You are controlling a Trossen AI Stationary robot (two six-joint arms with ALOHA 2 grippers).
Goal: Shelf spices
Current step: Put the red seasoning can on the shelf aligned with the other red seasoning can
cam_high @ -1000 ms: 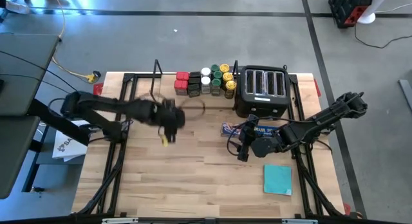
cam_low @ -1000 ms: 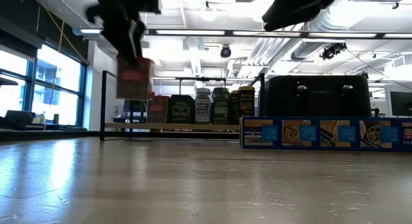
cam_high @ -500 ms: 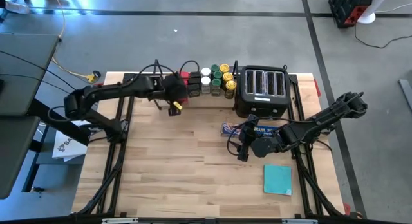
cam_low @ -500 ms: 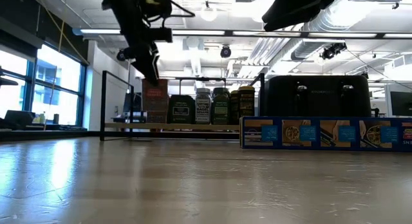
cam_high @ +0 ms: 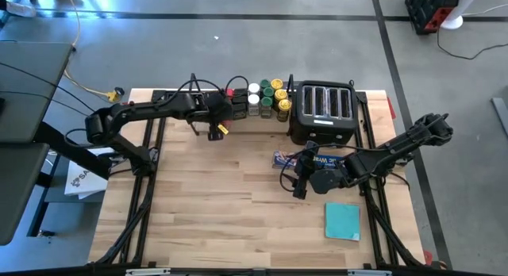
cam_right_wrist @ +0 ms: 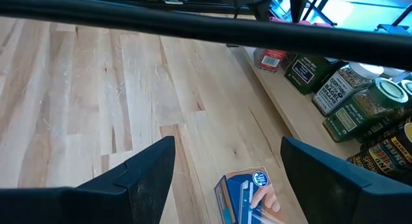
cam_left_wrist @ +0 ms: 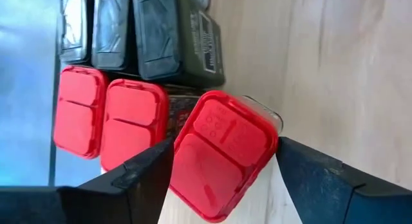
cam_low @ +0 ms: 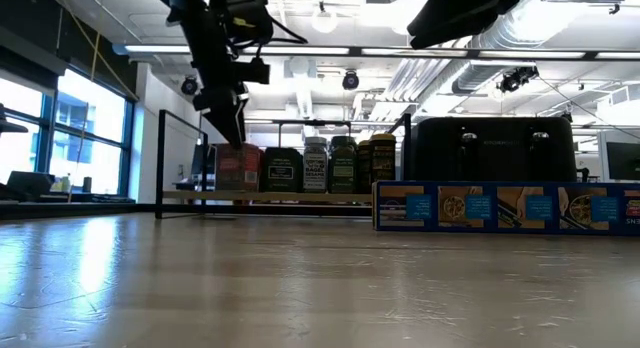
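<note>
The shelf (cam_low: 300, 196) is a light-wood plank with black wire uprights along the table's far edge. On it stand the spices: jars with yellow, green and white lids (cam_high: 266, 97), dark tins (cam_left_wrist: 148, 31) and two red tins (cam_left_wrist: 106, 114). My left gripper (cam_high: 225, 109) reaches over the shelf's left part and is part open around another red-lidded tin (cam_left_wrist: 222, 153). My right gripper (cam_high: 290, 179) hangs open above the table near the blue box, touching nothing. My left gripper has loosened, with the red tin between its two open fingers, one on each side of the red lid (cam_left_wrist: 193, 130). The fingers (cam_left_wrist: 145, 169) come from above, pointing down. The tin stands upright at plank level (cam_low: 238, 170) next to the other red tins, turned slightly askew to them.
A black four-slot toaster (cam_high: 324, 109) stands right of the shelf. The long blue box (cam_low: 505, 208) lies in front of it, under my right arm. A flat teal square (cam_high: 342, 221) lies near the table's right near corner. Bare wood spans the middle and left.
My left gripper has carried the red tin from above the table's left middle toward the far edge and lowered it at the shelf. The tin, lifted clear a second ago, now sits at plank level beside the other red tins.
</note>
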